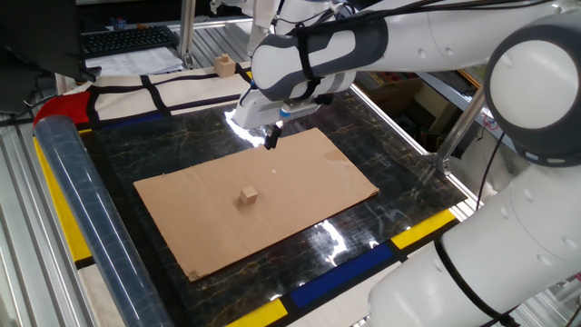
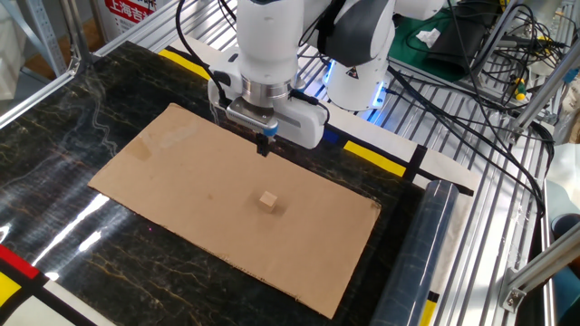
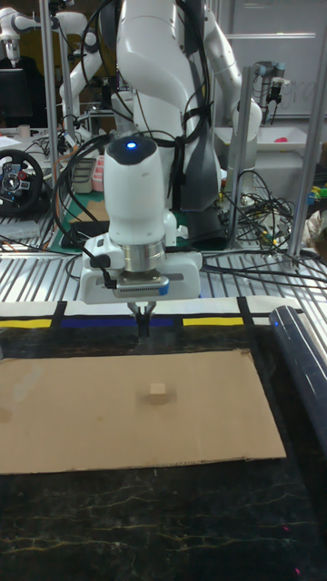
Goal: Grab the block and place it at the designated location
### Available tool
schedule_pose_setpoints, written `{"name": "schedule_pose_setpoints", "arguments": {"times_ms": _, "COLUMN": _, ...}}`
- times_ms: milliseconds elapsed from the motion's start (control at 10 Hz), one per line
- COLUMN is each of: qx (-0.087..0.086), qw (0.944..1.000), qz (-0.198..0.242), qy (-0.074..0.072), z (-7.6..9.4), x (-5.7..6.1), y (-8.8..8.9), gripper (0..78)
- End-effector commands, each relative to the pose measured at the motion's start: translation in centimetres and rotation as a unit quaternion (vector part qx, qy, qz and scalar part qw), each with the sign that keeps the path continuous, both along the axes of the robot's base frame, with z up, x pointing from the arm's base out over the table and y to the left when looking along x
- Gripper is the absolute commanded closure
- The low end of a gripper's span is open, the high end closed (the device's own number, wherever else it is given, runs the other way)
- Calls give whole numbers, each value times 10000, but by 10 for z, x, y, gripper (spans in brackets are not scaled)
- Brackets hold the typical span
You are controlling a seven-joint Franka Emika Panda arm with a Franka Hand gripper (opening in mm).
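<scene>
Block (image 1: 248, 194) sits on cardboard sheet (image 1: 309, 182), near its middle. Gripper (image 1: 270, 138) hangs above the sheet's far edge, at 1 o'clock from block, well apart. Knobbed wooden piece (image 1: 223, 64) off sheet, 12 o'clock.

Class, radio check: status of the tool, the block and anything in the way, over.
Tool shut, empty, above the cardboard's far edge. Block alone mid-sheet, untouched, apart from the tool. Nothing between them.
</scene>
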State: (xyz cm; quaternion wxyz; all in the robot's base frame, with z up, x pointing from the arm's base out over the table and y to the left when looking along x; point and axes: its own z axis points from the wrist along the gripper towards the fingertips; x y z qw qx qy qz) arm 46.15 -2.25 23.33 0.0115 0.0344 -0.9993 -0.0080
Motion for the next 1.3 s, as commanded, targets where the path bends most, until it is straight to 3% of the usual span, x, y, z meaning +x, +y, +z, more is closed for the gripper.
{"name": "schedule_pose_setpoints", "arguments": {"times_ms": 100, "qx": -158, "qw": 9992, "qz": 368, "qy": 73, "z": 12, "x": -8, "y": -54, "gripper": 765}}
{"name": "schedule_pose_setpoints", "arguments": {"times_ms": 1300, "qx": -191, "qw": 9985, "qz": 505, "qy": 21, "z": 12, "x": -8, "y": -54, "gripper": 765}}
